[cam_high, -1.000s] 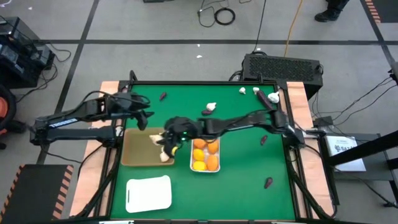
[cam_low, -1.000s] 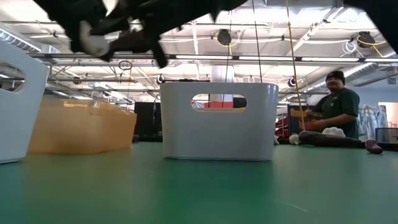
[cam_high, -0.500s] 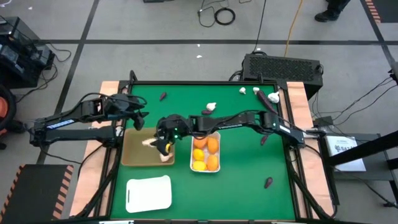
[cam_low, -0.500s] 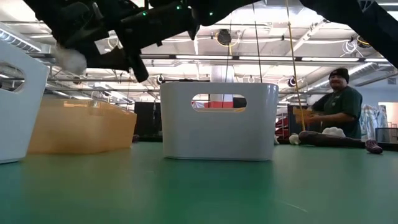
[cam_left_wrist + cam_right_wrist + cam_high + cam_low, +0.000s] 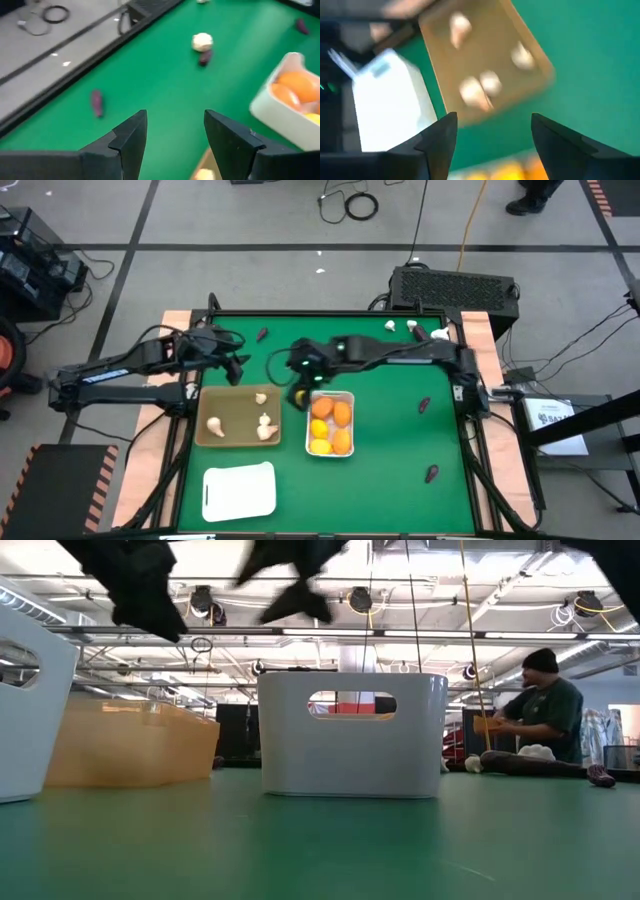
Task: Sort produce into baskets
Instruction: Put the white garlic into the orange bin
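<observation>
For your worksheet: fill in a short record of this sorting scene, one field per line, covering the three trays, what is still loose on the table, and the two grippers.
tan tray: holds whitish bulbs
white tray with fruit: holds orange and yellow fruits
second white tray: nothing visible in it
loose on table: dark purple vegetables and white bulbs, several near the far edge
left gripper: open, empty, beyond the tan tray's far edge
right gripper: open, empty, between the tan tray and the fruit tray
</observation>
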You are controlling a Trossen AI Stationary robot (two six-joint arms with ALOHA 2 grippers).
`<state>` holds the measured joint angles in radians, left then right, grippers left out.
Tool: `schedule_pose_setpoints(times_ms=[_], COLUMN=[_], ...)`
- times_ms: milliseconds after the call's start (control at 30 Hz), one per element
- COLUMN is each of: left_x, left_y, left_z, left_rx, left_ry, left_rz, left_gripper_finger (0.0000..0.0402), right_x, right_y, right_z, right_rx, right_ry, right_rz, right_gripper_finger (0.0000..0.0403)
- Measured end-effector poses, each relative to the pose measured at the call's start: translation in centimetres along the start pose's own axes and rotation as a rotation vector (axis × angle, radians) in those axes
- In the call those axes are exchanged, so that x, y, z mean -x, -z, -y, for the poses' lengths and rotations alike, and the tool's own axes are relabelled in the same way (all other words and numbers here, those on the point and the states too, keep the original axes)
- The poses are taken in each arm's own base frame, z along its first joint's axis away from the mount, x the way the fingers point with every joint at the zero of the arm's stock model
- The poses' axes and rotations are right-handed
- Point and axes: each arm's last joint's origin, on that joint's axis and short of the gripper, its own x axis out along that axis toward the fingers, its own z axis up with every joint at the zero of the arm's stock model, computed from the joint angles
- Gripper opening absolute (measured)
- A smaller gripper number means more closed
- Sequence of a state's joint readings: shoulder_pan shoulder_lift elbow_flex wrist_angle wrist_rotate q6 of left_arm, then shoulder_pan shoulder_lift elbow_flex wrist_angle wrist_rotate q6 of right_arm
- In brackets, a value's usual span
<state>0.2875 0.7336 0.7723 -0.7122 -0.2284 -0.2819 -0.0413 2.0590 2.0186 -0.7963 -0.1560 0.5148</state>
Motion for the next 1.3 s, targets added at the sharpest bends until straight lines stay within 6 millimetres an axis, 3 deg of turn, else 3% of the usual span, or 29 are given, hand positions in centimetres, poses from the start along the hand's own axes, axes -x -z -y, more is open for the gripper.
schedule_pose_setpoints(times_ms=[200, 400, 600, 733, 967, 1133, 1300], left_x=[-4.0, -10.5, -16.4, -18.8, -22.7, -24.7, -26.6], left_y=[-1.4, -2.8, -4.6, -7.0, -11.7, -13.5, -13.5], left_z=[1.7, 2.7, 2.5, 2.9, 4.4, 5.9, 6.6], left_rx=[-0.005, 0.058, 0.286, 0.285, 0.292, 0.267, 0.190], left_ry=[0.094, 0.197, 0.291, 0.277, 0.260, 0.249, 0.197], left_rz=[-0.024, 0.001, 0.063, 0.065, 0.046, -0.031, -0.028], left_gripper_finger=[0.0205, 0.0205, 0.0205, 0.0205, 0.0205, 0.0205, 0.0205], right_x=[6.6, 11.3, 14.0, 15.8, 18.2, 18.6, 18.3], right_y=[3.5, 6.4, 10.2, 13.9, 19.9, 22.3, 23.6], right_z=[-0.8, -0.9, -0.7, 1.5, 5.8, 7.6, 8.4], right_rx=[0.080, 0.138, 0.257, 0.236, 0.102, -0.001, -0.085], right_ry=[0.245, 0.487, 0.550, 0.540, 0.389, 0.277, 0.234], right_rz=[-0.196, -0.324, -0.338, -0.316, -0.043, 0.108, 0.102], right_gripper_finger=[0.0221, 0.0202, 0.0191, 0.0189, 0.0189, 0.0189, 0.0189])
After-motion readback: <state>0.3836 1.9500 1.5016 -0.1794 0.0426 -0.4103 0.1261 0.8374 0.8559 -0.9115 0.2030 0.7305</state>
